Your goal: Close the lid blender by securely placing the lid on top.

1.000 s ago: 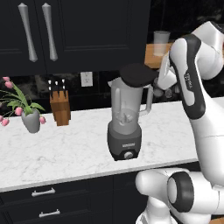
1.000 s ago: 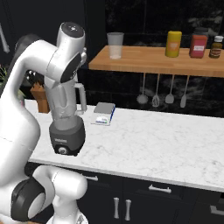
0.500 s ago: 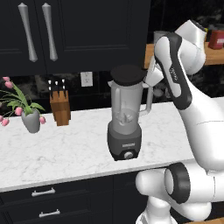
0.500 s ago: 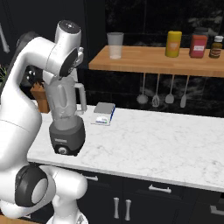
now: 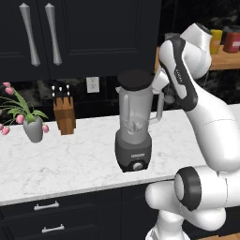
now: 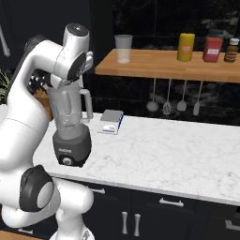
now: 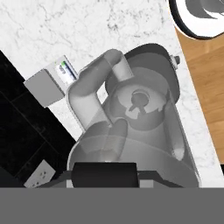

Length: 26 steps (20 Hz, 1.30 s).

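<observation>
A pink-flowered plant in a grey vase (image 5: pixel 33 129) stands at the far left of the white marble surface (image 5: pixel 70 164), with a wooden knife block (image 5: pixel 64 115) beside it against the dark wall. Near the front edge of the surface stands the blender (image 5: pixel 135 129), its clear grey-tinted jar upright on a dark base with a round knob. The black lid (image 5: pixel 135 79) hovers just above the jar's mouth in the left base view, not yet seated on the rim. The white arm bends down just right of the jar, its wrist close to the handle. The gripper itself is hidden behind the arm in both base views, and whether its fingers are apart or together cannot be told. The hand view looks steeply down through the jar (image 7: pixel 135 127) to the blades at its bottom, the handle curling to the upper left. Further right, a small grey box (image 6: pixel 111 121) lies on the surface. Above, a wooden shelf (image 6: pixel 154 70) carries a clear tumbler (image 6: pixel 123 48), a yellow canister (image 6: pixel 186 47) and a red jar (image 6: pixel 212 49), with utensils (image 6: pixel 173 101) hanging below.
</observation>
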Motion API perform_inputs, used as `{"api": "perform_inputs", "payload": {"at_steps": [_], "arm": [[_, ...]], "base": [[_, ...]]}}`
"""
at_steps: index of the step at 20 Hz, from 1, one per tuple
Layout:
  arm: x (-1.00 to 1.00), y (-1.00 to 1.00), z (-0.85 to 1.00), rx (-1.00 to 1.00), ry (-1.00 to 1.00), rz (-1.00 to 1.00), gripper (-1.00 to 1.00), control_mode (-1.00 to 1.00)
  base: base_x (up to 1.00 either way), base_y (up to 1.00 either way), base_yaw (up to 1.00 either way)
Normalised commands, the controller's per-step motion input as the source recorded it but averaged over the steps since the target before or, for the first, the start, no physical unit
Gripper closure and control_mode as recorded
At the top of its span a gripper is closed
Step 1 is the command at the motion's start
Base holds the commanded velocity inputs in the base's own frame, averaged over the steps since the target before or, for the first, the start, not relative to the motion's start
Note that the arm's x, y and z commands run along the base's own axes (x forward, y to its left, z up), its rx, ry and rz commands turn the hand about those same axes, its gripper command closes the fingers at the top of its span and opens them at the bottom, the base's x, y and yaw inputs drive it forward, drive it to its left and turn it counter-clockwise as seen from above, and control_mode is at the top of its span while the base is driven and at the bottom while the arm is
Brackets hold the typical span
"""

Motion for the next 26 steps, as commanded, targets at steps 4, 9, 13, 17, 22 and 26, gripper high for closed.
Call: {"api": "perform_inputs", "payload": {"at_steps": [4,9,13,17,22,26], "arm": [[0.2,0.0,-0.12,0.0,0.0,-0.06,1.0,-1.0],[0.23,0.0,-0.13,0.0,0.0,-0.05,1.0,-1.0],[0.24,0.0,-0.1,0.0,0.0,-0.04,1.0,-1.0],[0.18,0.0,-0.07,0.0,0.0,-0.04,1.0,-1.0],[-0.01,0.0,-0.01,0.0,0.0,-0.02,1.0,-1.0],[-0.14,0.0,0.0,0.0,0.0,0.0,1.0,-1.0]], "base": [[0.0,0.0,0.0],[0.0,0.0,0.0],[0.0,0.0,0.0],[0.0,0.0,0.0],[0.0,0.0,0.0],[0.0,0.0,0.0]]}}
